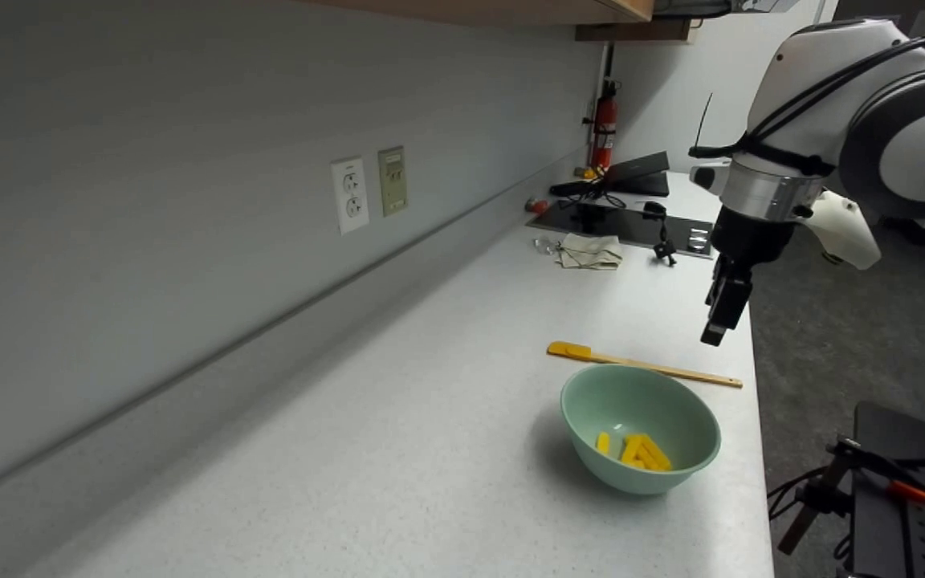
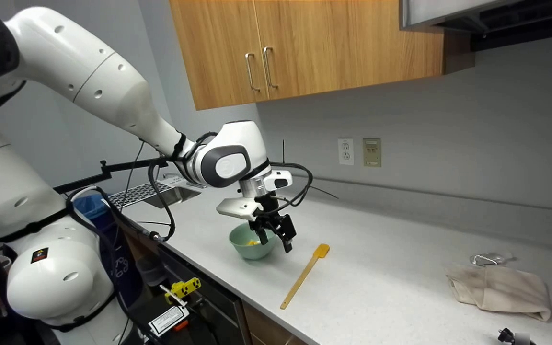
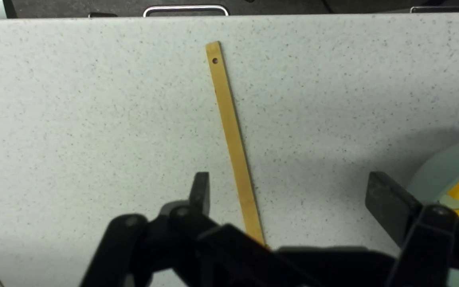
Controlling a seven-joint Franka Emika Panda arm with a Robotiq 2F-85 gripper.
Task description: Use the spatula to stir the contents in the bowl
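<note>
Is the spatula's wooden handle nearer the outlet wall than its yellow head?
No: in an exterior view the spatula lies with its yellow head toward the outlet wall, its handle pointing away.

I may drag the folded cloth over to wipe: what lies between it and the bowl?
The spatula lies there on the counter, between the folded cloth and the bowl, much nearer the bowl; both exterior views show it.

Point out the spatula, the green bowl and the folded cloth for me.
Spatula (image 2: 303, 278), in an exterior view: on its wooden handle.
Green bowl (image 1: 649, 404), in an exterior view: on its bare inner wall.
Folded cloth (image 2: 501, 290), in an exterior view: middle of its upper face.
</note>
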